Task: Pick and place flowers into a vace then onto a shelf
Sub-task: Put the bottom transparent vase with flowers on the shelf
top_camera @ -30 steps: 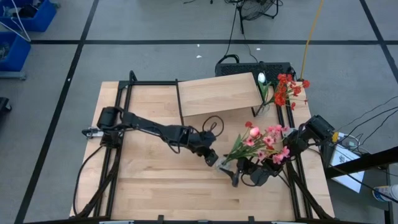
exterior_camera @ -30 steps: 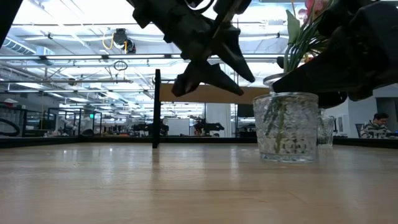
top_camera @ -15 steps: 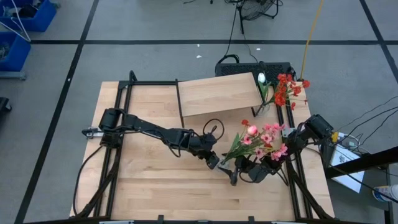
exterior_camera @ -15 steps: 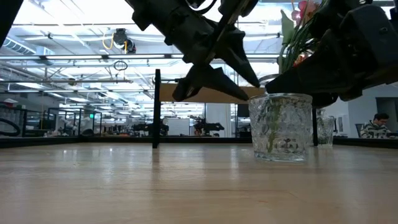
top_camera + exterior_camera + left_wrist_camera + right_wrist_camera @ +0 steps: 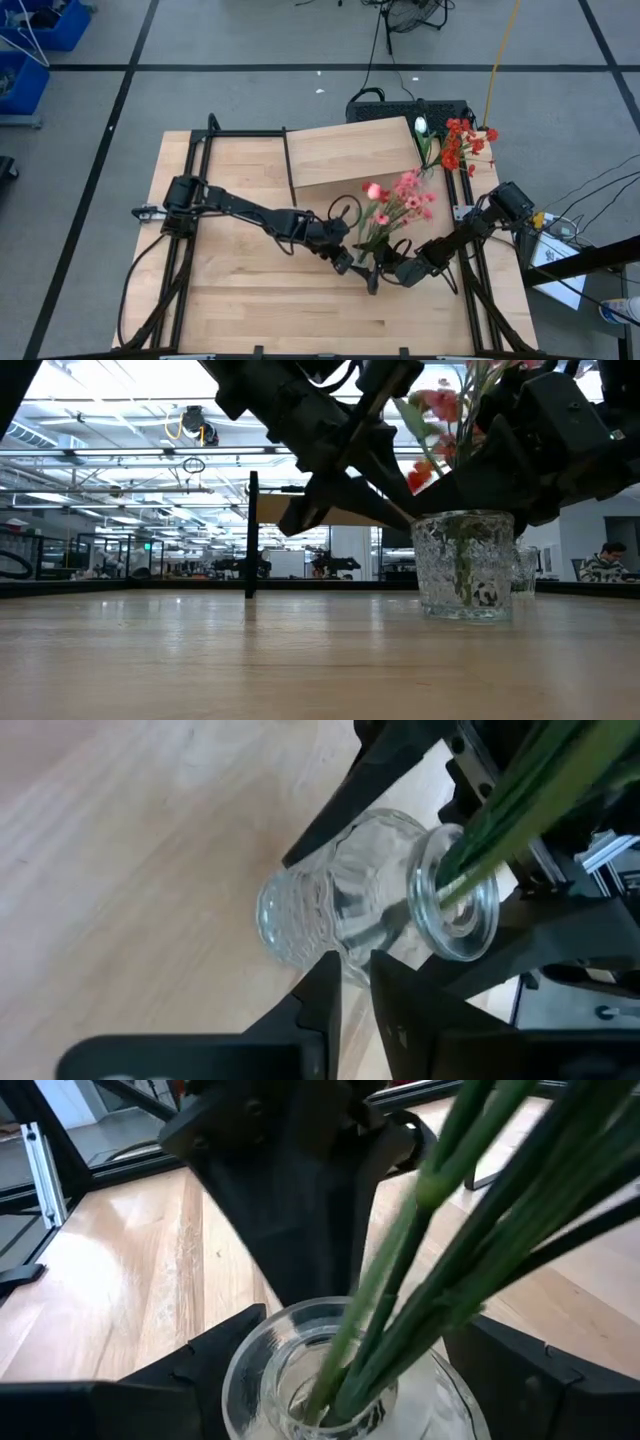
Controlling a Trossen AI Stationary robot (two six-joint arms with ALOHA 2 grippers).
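You have one bunch of pink flowers already standing in the clear glass vase, stems down through its mouth, and the vase sits on the wooden tabletop in front of the shelf, not yet on it. Your right gripper straddles the vase with its fingers spread wide on either side of the glass; from these views you cannot be sure they press it. Your left gripper sits just beside the vase, fingers drawn nearly together with only a thin slit between them, holding nothing. Still to do: lift the vase onto the shelf. A second glass with red flowers and a white bud stands by the shelf's right end. No readable writing or labels show anywhere.
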